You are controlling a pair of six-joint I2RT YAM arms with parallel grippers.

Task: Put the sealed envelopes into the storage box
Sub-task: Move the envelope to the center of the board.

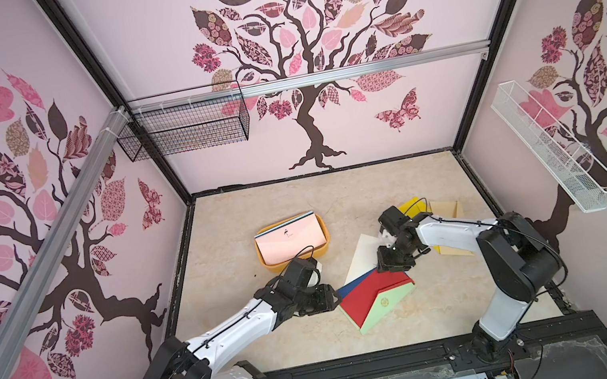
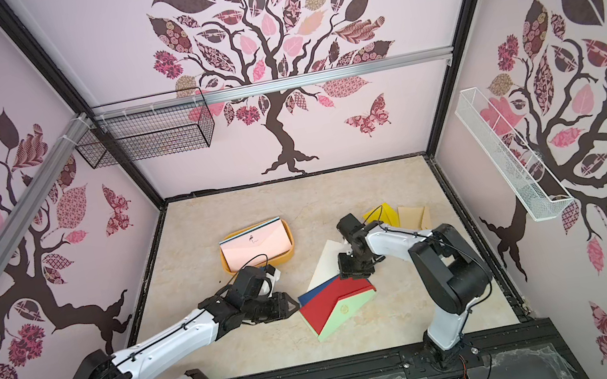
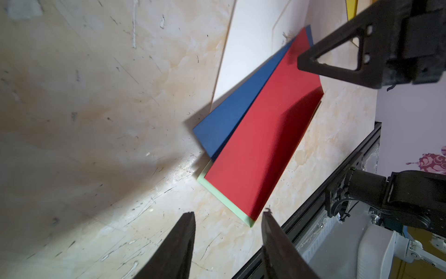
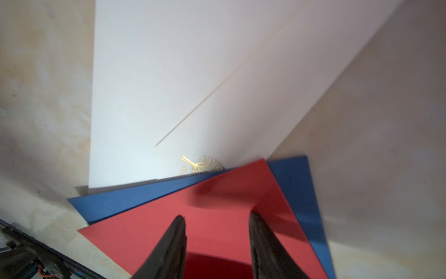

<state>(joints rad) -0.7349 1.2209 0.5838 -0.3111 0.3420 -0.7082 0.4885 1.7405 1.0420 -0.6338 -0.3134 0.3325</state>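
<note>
The orange storage box (image 1: 325,237) stands mid-table with a pink envelope (image 1: 289,241) on top of the stack inside it. To its right lies a fanned pile: a cream envelope (image 1: 361,250), a navy one (image 1: 354,285), a red one (image 1: 372,292) and a pale green one (image 1: 392,305). My right gripper (image 4: 217,216) is open just above the red envelope (image 4: 149,229), nothing between its fingers. My left gripper (image 3: 228,215) is open low beside the pile's left corner, apart from the pale green edge (image 3: 224,200). Yellow (image 1: 412,206) and tan (image 1: 446,207) envelopes lie behind the right arm.
A black wire basket (image 1: 184,123) hangs on the back rail and a white wire basket (image 1: 553,155) on the right wall. A black frame rail (image 1: 366,361) runs along the table's front edge, close to the pile.
</note>
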